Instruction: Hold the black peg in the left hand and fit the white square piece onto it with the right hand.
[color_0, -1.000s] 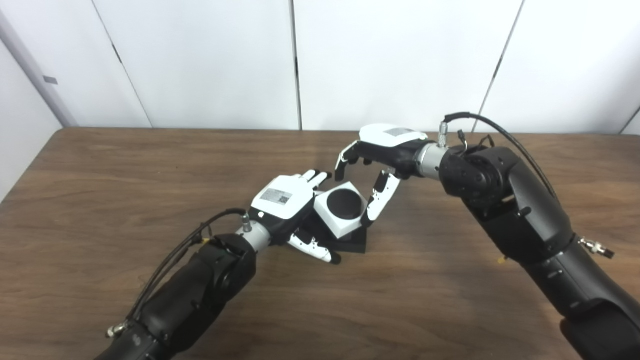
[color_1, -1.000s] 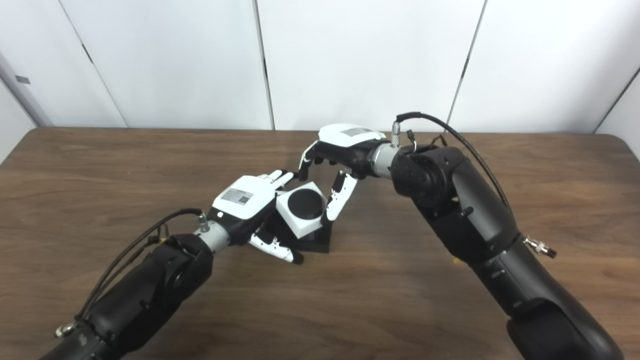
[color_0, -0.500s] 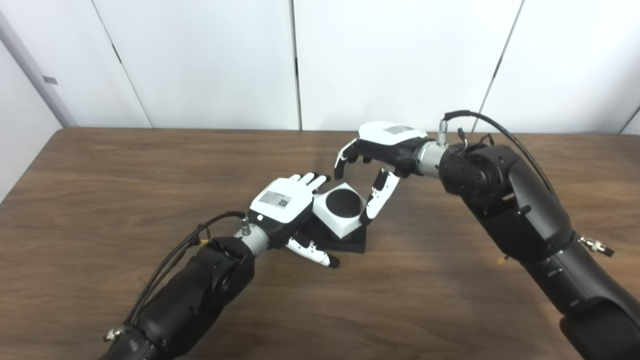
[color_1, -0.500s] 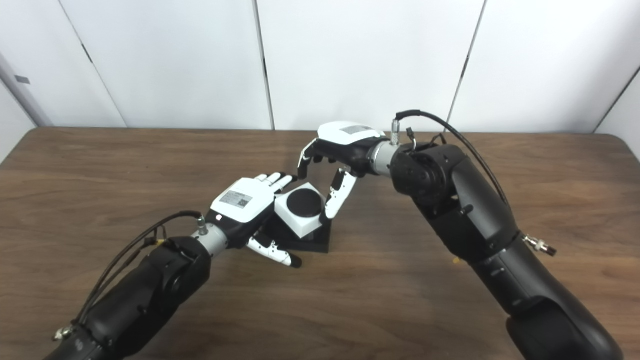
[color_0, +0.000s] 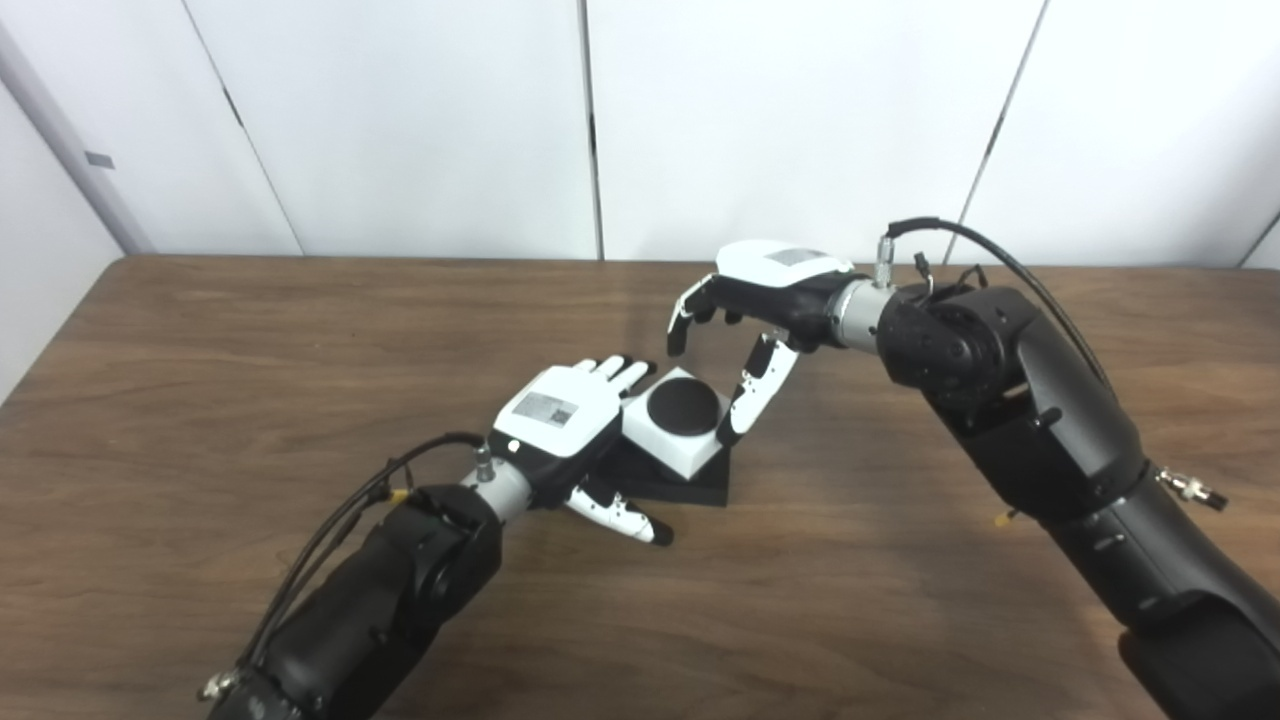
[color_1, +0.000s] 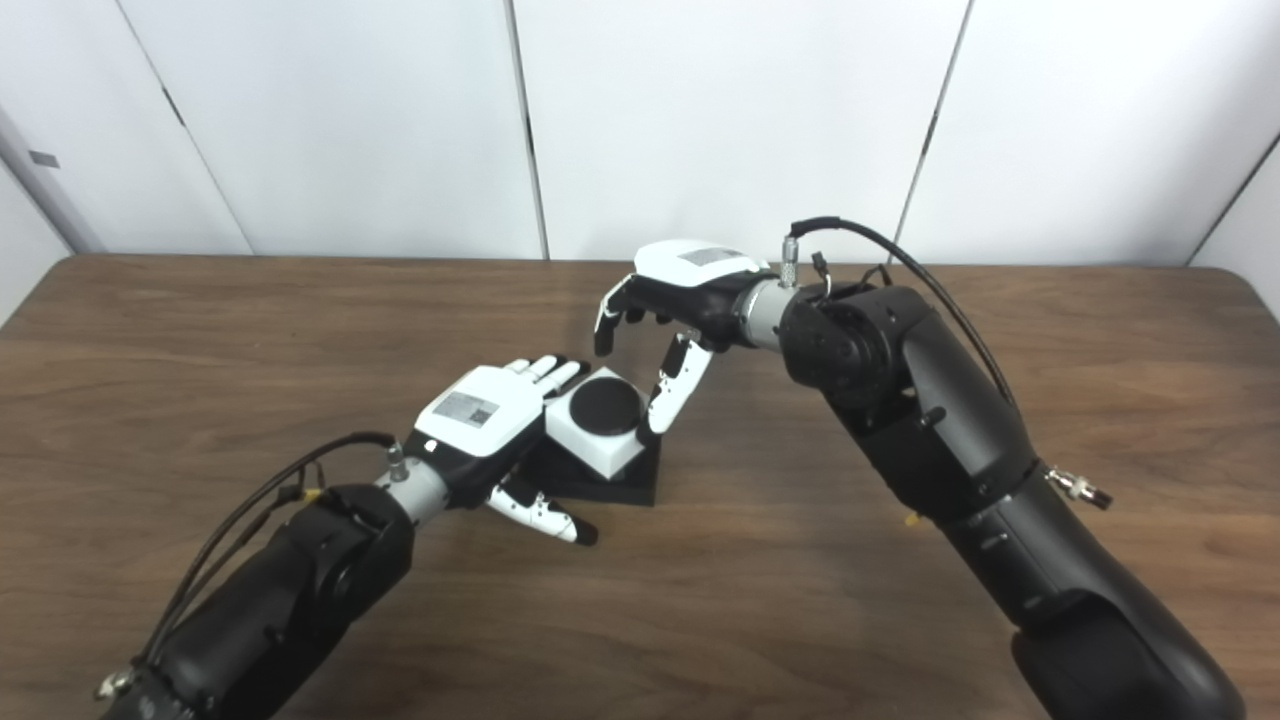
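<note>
The white square piece (color_0: 690, 455) sits over the round black peg (color_0: 684, 405), whose top shows in its middle. The peg's flat black base (color_0: 700, 488) rests on the table. My left hand (color_0: 560, 420) lies against the piece's left side with its fingers stretched out flat and its thumb pointing forward past the base; it grips nothing. My right hand (color_0: 745, 320) hovers just behind and to the right, open, its fingers curled loosely. Its thumb hangs down close by the piece's right corner.
The brown wooden table (color_0: 250, 350) stretches wide on both sides and in front. White wall panels stand behind its far edge. Both black forearms reach in from the bottom corners toward the table's middle.
The piece and peg sit in nearly the same place on the table as before. My left hand has spread its fingers and drawn slightly to the front and left. The right hand barely moved.
</note>
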